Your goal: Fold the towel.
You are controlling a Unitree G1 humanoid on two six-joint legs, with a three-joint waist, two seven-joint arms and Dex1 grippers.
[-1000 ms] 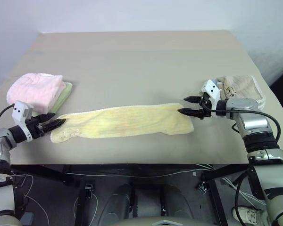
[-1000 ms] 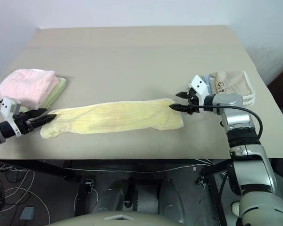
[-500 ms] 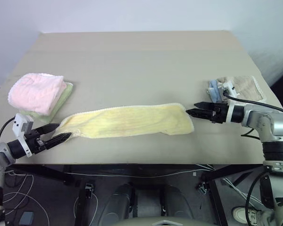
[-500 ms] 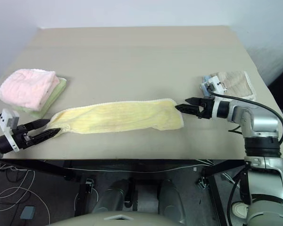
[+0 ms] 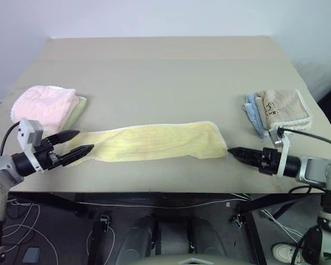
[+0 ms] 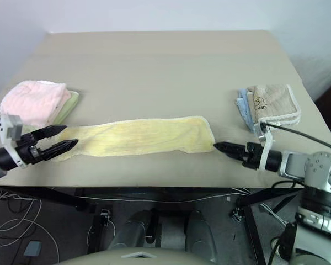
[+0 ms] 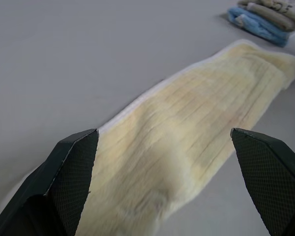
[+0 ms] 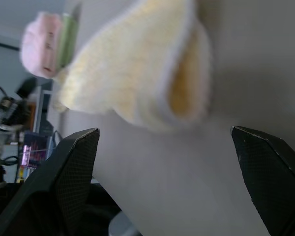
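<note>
So the yellow towel (image 5: 154, 142) is lying flat in a long strip near the front edge of the table (image 5: 165, 72), with nothing gripping it.

Going left to right, here's what could go wrong. The left end effector (image 5: 77, 143) sits at the towel's left end with its fingers spread wide, one tip above the cloth and one at its near edge. It looks close to level, so if it closes like that I'd guess it just skims the top or bunches the terry instead of getting a real pinch. The pink towel (image 5: 44, 106) stack is just beyond that end of the yellow towel, so a sloppy lift could clip it.

The right end effector (image 5: 238, 152) is also open, low and roughly level, pointing at the towel's right end and just clear of it. The hem there curls up a bit, so pushing in could shove the end along rather than catch it. The beige towel (image 5: 287, 106) sits further back from that end, well apart.
</note>
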